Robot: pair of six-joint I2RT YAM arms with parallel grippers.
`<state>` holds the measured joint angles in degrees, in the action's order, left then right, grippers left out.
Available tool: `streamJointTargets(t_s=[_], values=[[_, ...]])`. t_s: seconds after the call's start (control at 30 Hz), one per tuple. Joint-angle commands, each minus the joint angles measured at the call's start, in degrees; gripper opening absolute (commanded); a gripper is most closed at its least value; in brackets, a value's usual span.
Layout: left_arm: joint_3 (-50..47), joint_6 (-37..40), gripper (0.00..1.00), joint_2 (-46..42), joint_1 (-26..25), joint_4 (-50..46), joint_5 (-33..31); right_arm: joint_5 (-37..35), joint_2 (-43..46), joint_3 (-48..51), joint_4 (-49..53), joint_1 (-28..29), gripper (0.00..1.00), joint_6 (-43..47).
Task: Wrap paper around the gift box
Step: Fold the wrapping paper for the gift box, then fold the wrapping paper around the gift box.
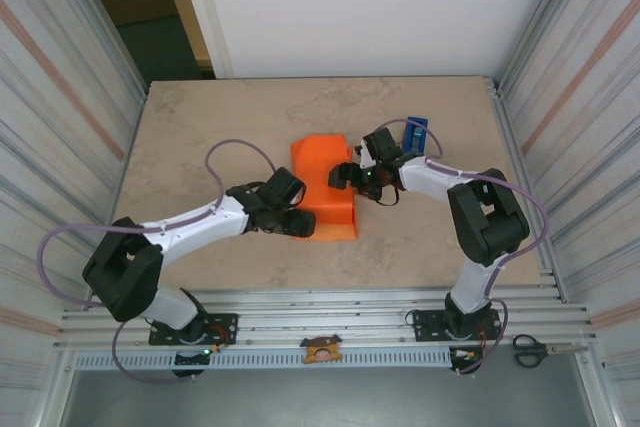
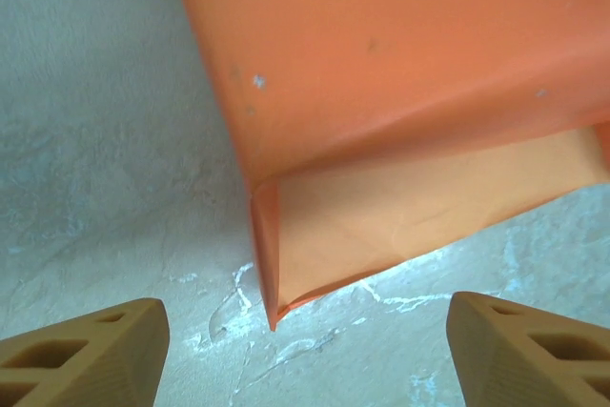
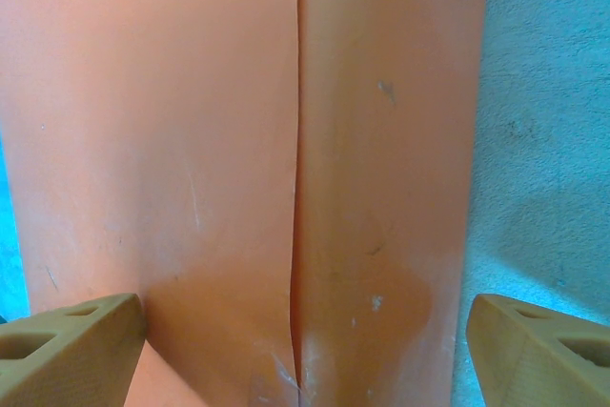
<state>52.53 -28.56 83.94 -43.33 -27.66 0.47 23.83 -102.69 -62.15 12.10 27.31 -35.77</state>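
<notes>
The paper (image 1: 322, 172) lies folded into an orange bundle at the table's middle, and the gift box is hidden under it. In the right wrist view two paper edges (image 3: 238, 140) meet in a straight seam (image 3: 296, 188) running down the top. My right gripper (image 1: 347, 175) hovers over the bundle's right part, open, its fingertips (image 3: 71, 355) wide on either side of the seam. My left gripper (image 1: 292, 219) is at the bundle's near-left corner, open. In the left wrist view the paper's open end (image 2: 381, 226) gapes just beyond the fingertips (image 2: 86, 359), with bare table between them.
A blue tape dispenser (image 1: 416, 133) stands right behind the right gripper. Scissors (image 1: 532, 350) lie on the rail at the near right. Corrugated walls close in both sides of the beige table (image 1: 200, 147).
</notes>
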Motion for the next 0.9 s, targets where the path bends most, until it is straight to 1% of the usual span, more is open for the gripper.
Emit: streamJointTargets(t_s=[0.0,0.1,0.17,0.2,0.33,0.43,0.6,0.7,0.87], values=[[2.3,1.8,0.8,-0.8,3.8,1.3,3.8,-1.0,0.8,-1.1,3.4,1.0,0.87,1.5],[3.3,1.5,0.84,0.2,8.8,5.1,11.5,0.8,1.8,-2.4,2.3,0.4,0.89,1.8],[4.5,0.2,0.85,2.0,12.7,7.5,18.9,1.2,2.7,-3.0,2.0,-0.1,0.89,1.6],[5.3,-0.1,0.85,2.9,13.8,8.1,20.5,1.2,2.8,-3.1,1.9,-0.4,0.9,1.4],[8.1,0.1,0.87,6.1,16.0,9.0,22.4,2.4,2.5,-3.1,1.2,-1.8,0.91,0.5],[10.5,-0.8,0.87,10.3,17.6,9.5,25.2,4.0,1.3,-3.1,-0.2,-2.9,0.87,-0.3],[13.6,-2.2,0.84,15.7,19.4,10.7,25.8,9.4,-3.1,-6.5,-1.8,-3.7,0.77,-0.5],[14.9,-3.2,0.83,18.1,19.9,12.5,27.1,11.7,-6.1,-9.5,-1.7,-3.8,0.73,-0.4],[16.1,-5.6,0.8,20.3,19.9,14.4,28.3,14.2,-10.0,-14.0,-0.4,-4.2,0.7,-0.2]])
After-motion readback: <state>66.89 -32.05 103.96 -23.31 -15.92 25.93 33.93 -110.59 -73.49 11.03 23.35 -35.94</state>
